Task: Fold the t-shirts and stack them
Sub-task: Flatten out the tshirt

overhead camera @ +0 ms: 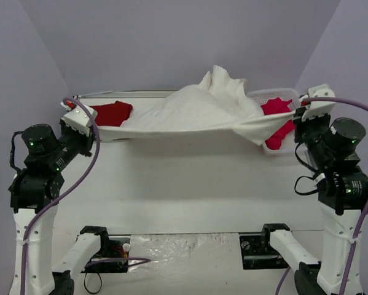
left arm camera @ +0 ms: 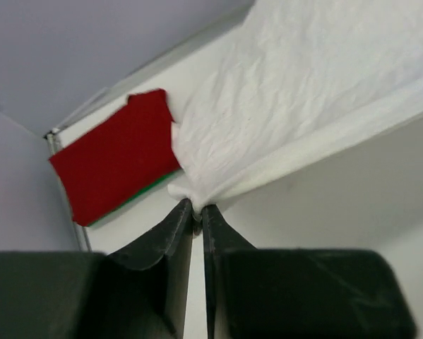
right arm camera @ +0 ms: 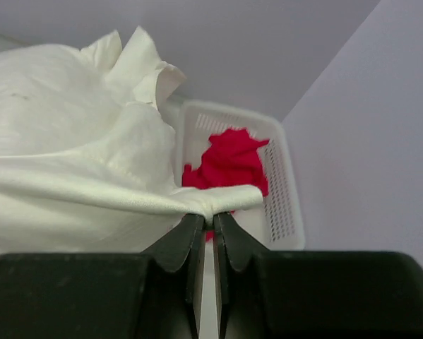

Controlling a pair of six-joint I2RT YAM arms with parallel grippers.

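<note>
The large cream-white t-shirt hangs stretched across the back of the table between both grippers, its far part bunched up high. My left gripper is shut on its left corner. My right gripper is shut on its right corner. A folded red t-shirt lies flat at the back left, also in the left wrist view. A pinkish-red t-shirt lies crumpled in the basket, also in the right wrist view.
A white plastic lattice basket stands at the back right corner, partly covered by the cream-white shirt. Purple walls close in the table at the back and both sides. A raised white rail runs along the back edge.
</note>
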